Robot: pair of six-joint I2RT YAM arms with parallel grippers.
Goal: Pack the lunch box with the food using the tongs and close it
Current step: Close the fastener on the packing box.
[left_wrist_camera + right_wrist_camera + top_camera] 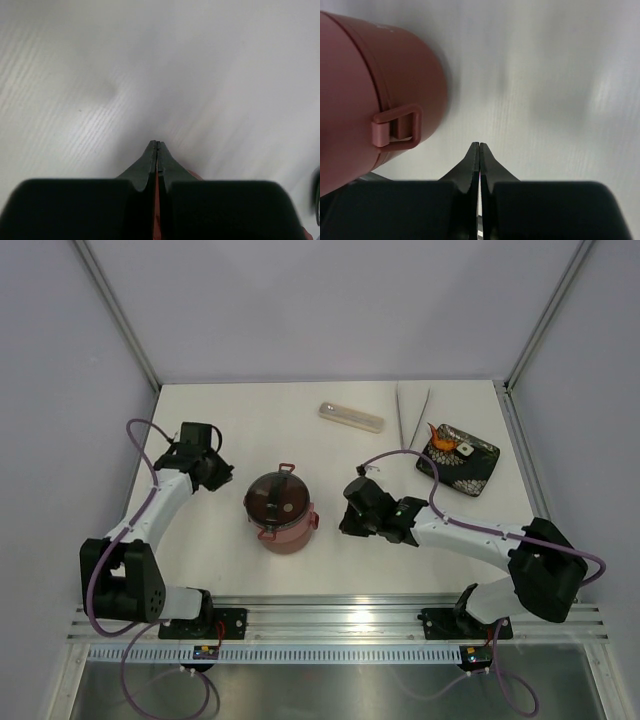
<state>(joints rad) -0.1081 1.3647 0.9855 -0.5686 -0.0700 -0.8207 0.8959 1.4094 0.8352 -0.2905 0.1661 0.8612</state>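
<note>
Over the table (250,430), from above, the lunch box (281,510) stands stacked and lidded at the centre, and its latches (287,469) look done up. The tongs (412,412) lie at the far side, just beside the tray (470,468) where the food (441,436) sits. A case (351,416) lies left of the tongs. Nothing is packed, so I judge the task to be at its opening step: the box has to be unlatched and its bowls set out before the tongs are any use. The next move likely calls for one claw to steady the box while the other works a latch. The left arm (160,502) bends up and in, its wrist left of the box and apart from it. The right arm (470,533) reaches in low from the right, its wrist near the box's right side.

On the left wrist, the left gripper (157,150) is pressed together on nothing and aimed at bare table; no task thing shows clearly.

On the right wrist, the right gripper (479,149) is likewise pressed together and empty. The box fills the left of the view. One of the latches faces the claw, close beside the fingertips but not touching.
</note>
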